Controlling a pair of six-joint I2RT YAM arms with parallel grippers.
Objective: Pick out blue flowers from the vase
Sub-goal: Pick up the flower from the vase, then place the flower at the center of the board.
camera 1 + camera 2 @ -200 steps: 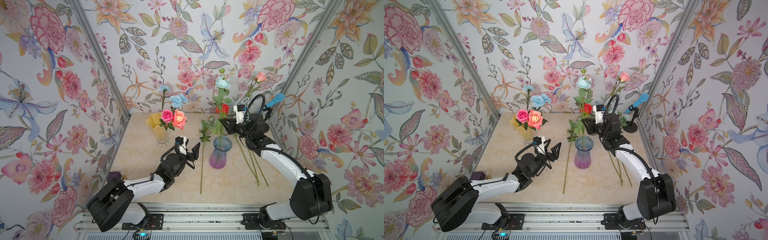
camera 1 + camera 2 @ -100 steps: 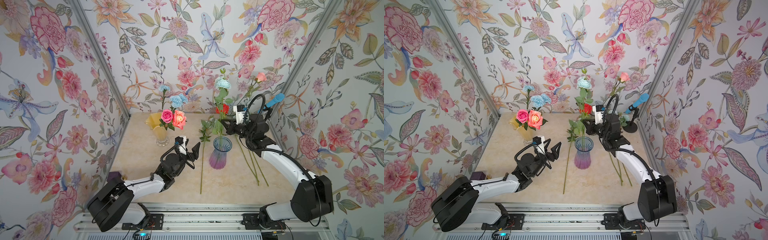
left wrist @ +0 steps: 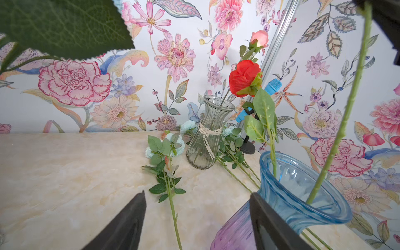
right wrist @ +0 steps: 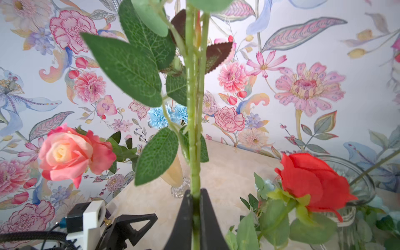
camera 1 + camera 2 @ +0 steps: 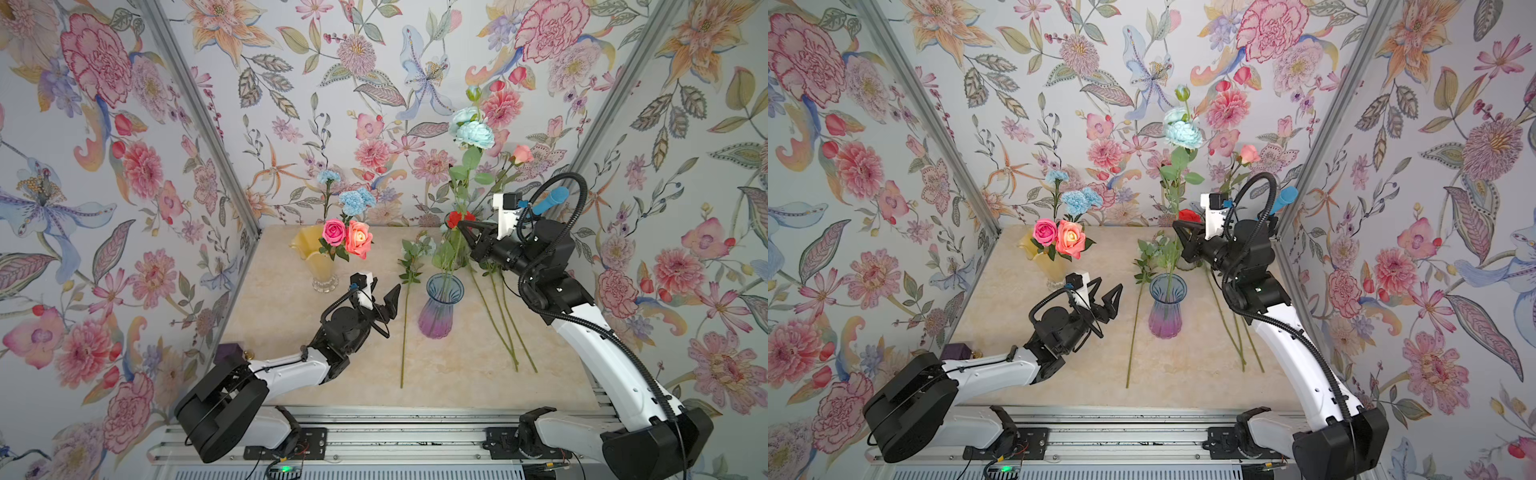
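A tall blue flower with a pale aqua bloom (image 5: 473,133) (image 5: 1181,131) stands in the blue-and-purple vase (image 5: 441,307) (image 5: 1166,307) (image 3: 298,194) at the table's middle. My right gripper (image 5: 460,224) (image 5: 1177,227) (image 4: 195,194) is shut on its green stem (image 4: 194,129) above the vase mouth, and the stem's lower end is still inside the vase. Left of the vase, my left gripper (image 5: 384,293) (image 5: 1106,291) (image 3: 197,194) is open and holds nothing. Sky-blue carnations (image 5: 357,201) stand in the yellow vase (image 5: 316,257). More blue flowers (image 5: 409,253) lie on the table.
The yellow vase also holds a pink rose (image 5: 333,232) and an orange rose (image 5: 359,245). A clear vase (image 3: 205,134) at the back has a red rose (image 5: 457,218) and a pink bud (image 5: 521,153). A blue microphone (image 5: 550,199) stands back right. Loose stems (image 5: 505,328) lie right of the blue vase.
My right gripper has closed on the aqua flower's stem and risen a little, and the bloom now sits higher. The left arm has not moved.
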